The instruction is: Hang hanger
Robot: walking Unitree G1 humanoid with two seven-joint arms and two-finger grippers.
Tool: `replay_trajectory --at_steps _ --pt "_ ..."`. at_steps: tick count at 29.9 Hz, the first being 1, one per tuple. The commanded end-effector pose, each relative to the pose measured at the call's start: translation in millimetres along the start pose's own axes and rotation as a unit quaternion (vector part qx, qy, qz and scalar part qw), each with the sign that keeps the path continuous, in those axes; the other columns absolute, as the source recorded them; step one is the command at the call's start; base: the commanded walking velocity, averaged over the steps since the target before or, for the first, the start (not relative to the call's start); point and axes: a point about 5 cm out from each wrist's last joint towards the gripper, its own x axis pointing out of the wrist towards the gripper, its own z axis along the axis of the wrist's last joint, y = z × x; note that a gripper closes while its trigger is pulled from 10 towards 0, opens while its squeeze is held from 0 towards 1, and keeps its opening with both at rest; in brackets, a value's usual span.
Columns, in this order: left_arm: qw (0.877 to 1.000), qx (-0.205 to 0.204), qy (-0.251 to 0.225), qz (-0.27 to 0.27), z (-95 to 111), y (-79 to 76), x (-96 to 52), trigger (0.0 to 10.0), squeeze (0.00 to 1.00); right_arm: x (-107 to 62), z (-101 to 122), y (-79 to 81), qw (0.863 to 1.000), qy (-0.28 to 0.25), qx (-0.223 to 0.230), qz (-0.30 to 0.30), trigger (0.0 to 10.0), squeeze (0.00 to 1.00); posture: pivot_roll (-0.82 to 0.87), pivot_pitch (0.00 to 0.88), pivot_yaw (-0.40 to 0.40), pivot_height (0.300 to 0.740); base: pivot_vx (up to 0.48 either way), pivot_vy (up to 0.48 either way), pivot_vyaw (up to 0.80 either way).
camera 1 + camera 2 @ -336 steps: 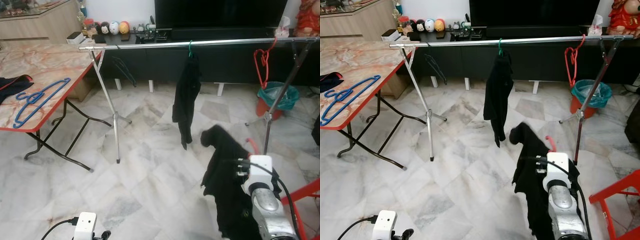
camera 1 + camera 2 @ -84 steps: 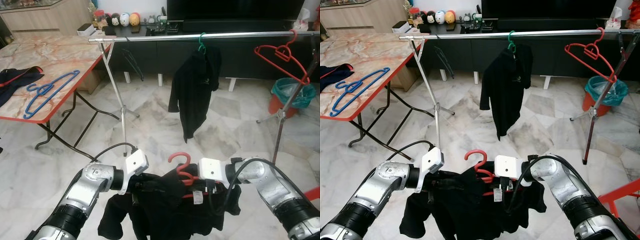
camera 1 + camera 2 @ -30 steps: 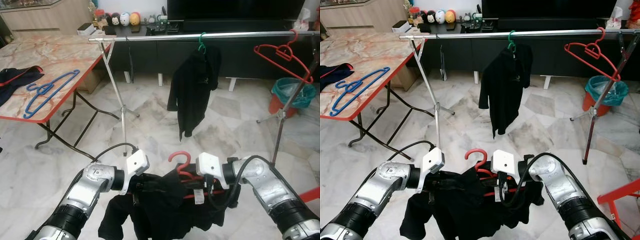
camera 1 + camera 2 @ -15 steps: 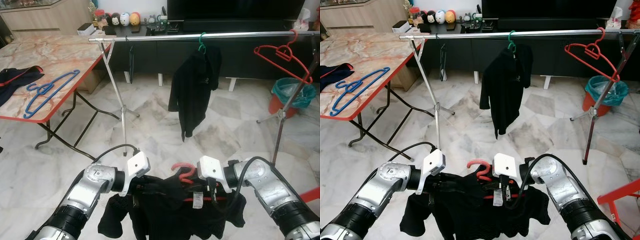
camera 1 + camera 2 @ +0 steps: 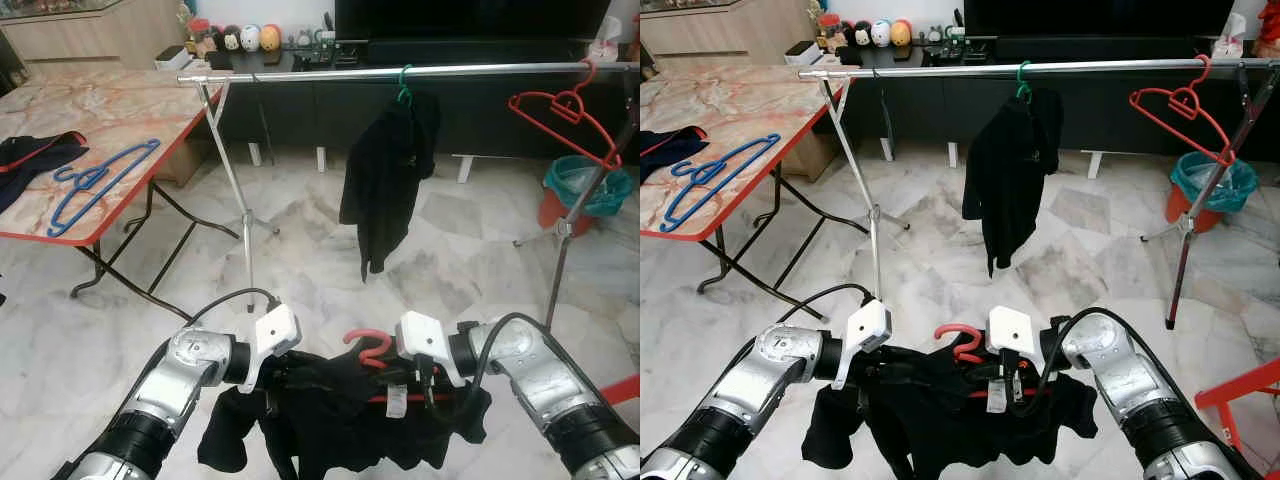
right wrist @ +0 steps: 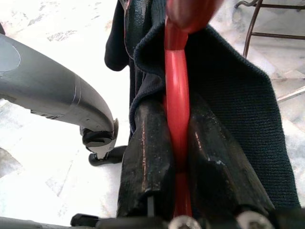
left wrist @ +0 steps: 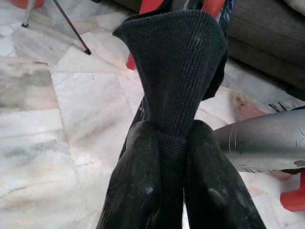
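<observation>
Right pincer: pressed together on the bar of the red hanger, low in front of the robot, well short of the rail. Left pincer: clamped on a fold of the black garment that drapes over that hanger.

Clothes rail: long steel bar on splayed legs, across the room ahead and above the load. Bare stretch between the hung shirt and the spare hanger; my pick for the landing spot.

Table: marble top, red edge, off to the robot's left. Carries a blue hanger and a dark cloth.

Hung black shirt: on a green hook, mid-rail.

Spare red hanger: empty, toward the rail's right end.

Hook of the held hanger: stands up between the two wrists, mouth turned to the robot's left.

Handling note: I would lift both arms level so the cloth stays seated, carry the hook above the rail, lower it over, and free the cloth hand first.
</observation>
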Motion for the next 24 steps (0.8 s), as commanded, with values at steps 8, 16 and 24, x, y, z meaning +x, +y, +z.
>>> replay_trajectory --at_steps 8,16,24 --pt "0.997 -0.015 -0.063 0.036 20 10.1 -11.2 10.0 0.44 8.1 2 5.0 1.000 0.003 -0.011 0.019 0.0 0.00 0.00 0.043 0.079 0.740 0.000 0.000 0.00" --pt "0.997 -0.014 -0.066 0.026 21 8.6 -11.2 10.0 1.00 7.6 2 4.8 1.000 0.003 -0.011 0.016 0.0 0.00 0.00 0.043 0.081 0.740 0.000 0.000 0.00" --pt "0.997 -0.013 -0.069 0.013 24 6.4 -11.9 10.0 1.00 8.2 2 4.9 1.000 0.003 -0.011 0.014 0.0 0.00 0.01 0.043 0.084 0.740 0.000 0.000 0.00"
